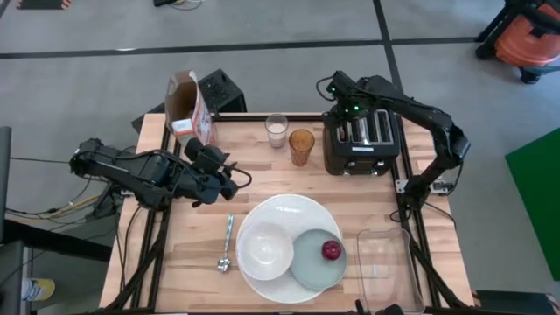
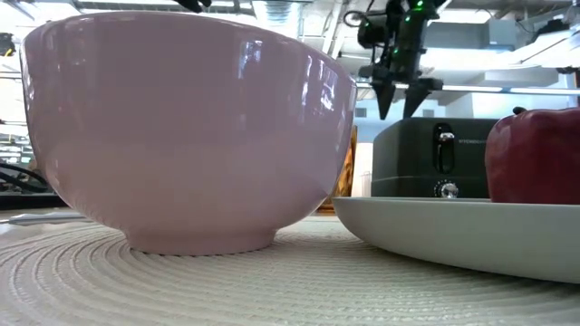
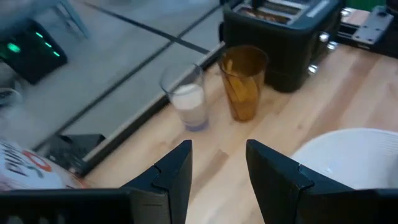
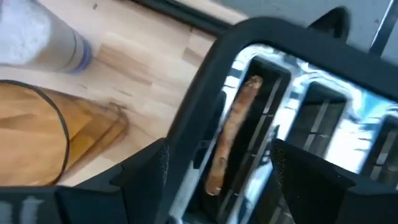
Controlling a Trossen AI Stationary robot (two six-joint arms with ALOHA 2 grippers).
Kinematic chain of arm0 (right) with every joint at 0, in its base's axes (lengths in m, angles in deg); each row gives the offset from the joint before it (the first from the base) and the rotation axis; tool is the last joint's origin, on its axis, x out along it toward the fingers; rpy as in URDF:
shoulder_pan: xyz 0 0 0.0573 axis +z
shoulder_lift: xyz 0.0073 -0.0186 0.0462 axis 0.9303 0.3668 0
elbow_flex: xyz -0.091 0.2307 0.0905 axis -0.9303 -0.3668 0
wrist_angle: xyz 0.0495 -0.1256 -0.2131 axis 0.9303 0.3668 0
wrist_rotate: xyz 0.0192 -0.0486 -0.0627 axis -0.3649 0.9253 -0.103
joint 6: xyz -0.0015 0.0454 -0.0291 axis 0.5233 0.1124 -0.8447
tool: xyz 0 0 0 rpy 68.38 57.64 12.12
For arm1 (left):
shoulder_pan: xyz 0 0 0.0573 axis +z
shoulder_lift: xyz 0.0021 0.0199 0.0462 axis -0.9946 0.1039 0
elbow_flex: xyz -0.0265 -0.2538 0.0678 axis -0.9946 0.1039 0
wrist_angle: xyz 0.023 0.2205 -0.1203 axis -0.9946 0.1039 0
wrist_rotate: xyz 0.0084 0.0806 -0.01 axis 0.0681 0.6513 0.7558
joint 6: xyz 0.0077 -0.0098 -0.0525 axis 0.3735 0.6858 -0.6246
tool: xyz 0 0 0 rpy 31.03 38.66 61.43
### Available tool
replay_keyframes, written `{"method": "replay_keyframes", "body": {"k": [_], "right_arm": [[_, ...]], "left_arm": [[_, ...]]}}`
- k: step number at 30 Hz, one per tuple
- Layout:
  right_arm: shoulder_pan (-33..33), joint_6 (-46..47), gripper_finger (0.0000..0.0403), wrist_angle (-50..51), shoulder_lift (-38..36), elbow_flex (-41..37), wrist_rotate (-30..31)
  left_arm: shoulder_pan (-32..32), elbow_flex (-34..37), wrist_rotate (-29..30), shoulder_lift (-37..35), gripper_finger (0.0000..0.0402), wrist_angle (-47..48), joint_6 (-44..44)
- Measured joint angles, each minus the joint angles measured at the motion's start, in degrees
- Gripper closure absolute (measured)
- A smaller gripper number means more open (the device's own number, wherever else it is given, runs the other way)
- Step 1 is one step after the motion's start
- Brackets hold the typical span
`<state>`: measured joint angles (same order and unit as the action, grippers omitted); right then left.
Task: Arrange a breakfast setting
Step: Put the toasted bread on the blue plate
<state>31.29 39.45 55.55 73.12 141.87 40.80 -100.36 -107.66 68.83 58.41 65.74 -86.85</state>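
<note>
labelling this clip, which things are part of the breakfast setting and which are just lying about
Breakfast setting:
large white plate
white bowl
pale green small plate
red fruit
teal-handled spoon
amber glass
milk glass
cereal box
toast

Lying about:
toaster
clear container

Premises are presenting as a robotics lab or workshop. A wooden desk (image 1: 280, 188) on a black metal frame is standing on a bare grey floor (image 1: 87, 79) crossed by dark tape lines. An orange shop vacuum (image 1: 525, 35) is sitting at upper right; cables are trailing at left.
</note>
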Motion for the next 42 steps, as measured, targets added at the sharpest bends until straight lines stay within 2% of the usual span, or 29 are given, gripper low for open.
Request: {"method": "replay_keyframes", "body": {"k": [4,9,16,21,25,29,33,42], "right_arm": [[0.7,1.0,0.0102,0.7,3.1,0.0,0.4],[2.5,1.1,0.0102,0.1,5.1,0.2,3.0],[2.9,2.8,0.0105,0.2,3.0,0.3,2.9],[1.8,4.0,0.0126,1.1,0.6,0.3,2.7],[-0.7,4.3,0.0137,2.3,0.4,0.3,-0.1],[-1.2,4.9,0.0146,2.3,0.8,0.3,0.0],[-1.7,5.6,0.0171,0.9,0.8,0.3,-1.5],[-1.6,7.3,0.0263,0.0,0.8,0.3,-1.5]], "left_arm": [[0.6,0.0,2.9,0.0,0.0262,0.1,0.2],[2.2,0.0,3.0,0.0,0.0262,0.1,3.8],[5.3,0.0,2.9,0.0,0.0262,0.1,8.3],[7.8,0.0,2.9,0.0,0.0262,0.1,11.4],[9.9,0.0,3.0,0.0,0.0262,0.1,14.1],[11.7,0.0,3.0,0.0,0.0262,0.1,15.6],[12.8,0.0,3.0,0.0,0.0262,0.1,17.2],[14.6,0.0,3.0,0.0,0.0262,0.1,19.3]]}}
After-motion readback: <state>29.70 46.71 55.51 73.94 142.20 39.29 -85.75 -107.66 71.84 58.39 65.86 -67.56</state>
